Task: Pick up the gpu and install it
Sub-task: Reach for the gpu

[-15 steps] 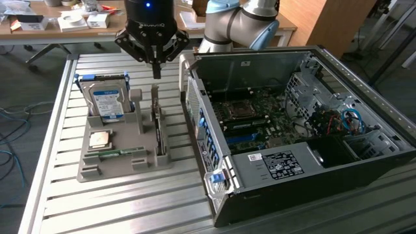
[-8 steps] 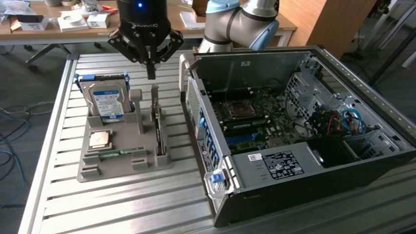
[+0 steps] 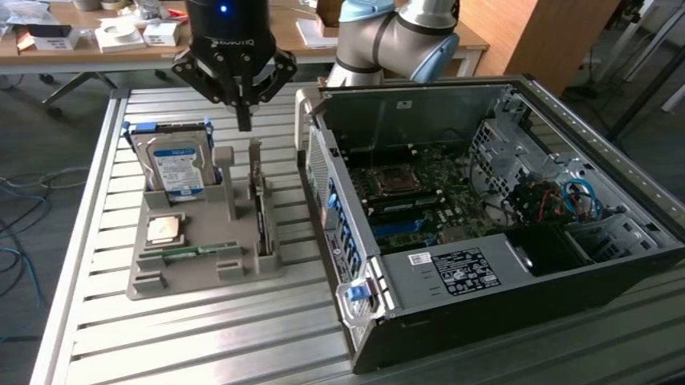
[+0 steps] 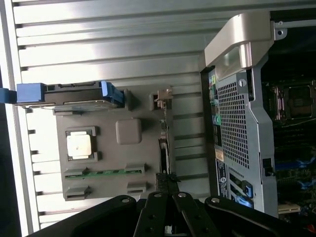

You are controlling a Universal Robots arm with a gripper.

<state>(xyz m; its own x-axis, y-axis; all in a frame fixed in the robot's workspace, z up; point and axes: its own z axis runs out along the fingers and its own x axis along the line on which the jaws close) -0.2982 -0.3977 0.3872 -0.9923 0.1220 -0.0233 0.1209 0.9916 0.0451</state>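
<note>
One gripper (image 3: pixel 244 120), clenched on nothing, is hanging above the gpu (image 3: pixel 261 212) standing on edge in the tray (image 3: pixel 182 277); lining up squarely over that thin card is probably counting most.

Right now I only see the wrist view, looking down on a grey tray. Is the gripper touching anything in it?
Observer: No. The gripper hangs shut above the gpu in the tray, not touching it.
Operator: What's the blue-edged thing standing there?
Observer: A hard drive, upright, showing a blue-white label.
Operator: And the computer?
Observer: Inside the open case there are blue cables, at the exterior view's right.
</note>
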